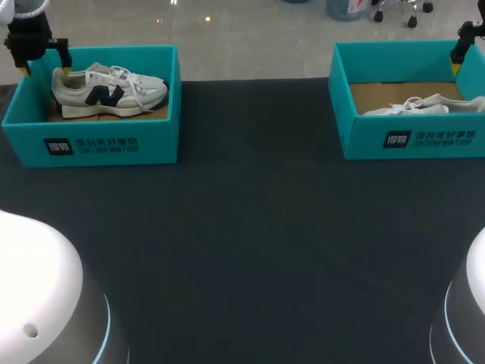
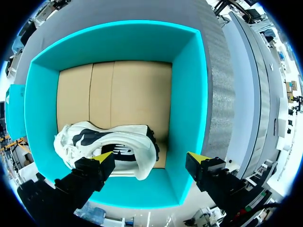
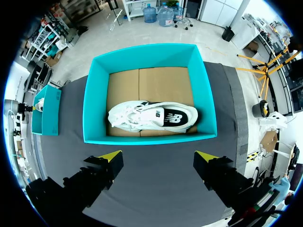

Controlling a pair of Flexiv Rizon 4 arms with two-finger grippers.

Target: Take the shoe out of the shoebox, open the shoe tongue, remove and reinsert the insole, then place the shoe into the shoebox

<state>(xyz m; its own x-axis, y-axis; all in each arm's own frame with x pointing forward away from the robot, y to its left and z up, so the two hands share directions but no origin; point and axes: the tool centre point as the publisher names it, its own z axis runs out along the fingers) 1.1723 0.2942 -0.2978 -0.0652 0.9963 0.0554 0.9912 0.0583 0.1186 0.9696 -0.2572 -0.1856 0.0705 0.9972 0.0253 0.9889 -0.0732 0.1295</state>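
Shoeboxes of teal colour stand on the dark table (image 1: pixel 250 227), well apart, one on each side. The left shoebox (image 1: pixel 98 144) holds the left shoe (image 1: pixel 106 91), a white and grey sneaker with dark marks. It stands upright on its sole on the brown cardboard floor, and its toe points to the middle of the table. The left gripper (image 1: pixel 45 68) hangs over the far outer corner of this box, at the heel end of the shoe. In the left wrist view its fingers are wide apart and they clamp nothing. One yellow tip (image 2: pixel 102 156) is over the heel opening of the shoe and the other is by the box wall. I cannot tell if the tip touches the shoe.

The right shoebox (image 1: pixel 413 140) holds the right shoe (image 1: pixel 424 105), which stands upright on its sole, close to the front wall. The right gripper (image 1: pixel 458 61) is at the far outer corner of that box. In the right wrist view its fingers also stand wide apart, empty, and the box with the shoe lies ahead of them.
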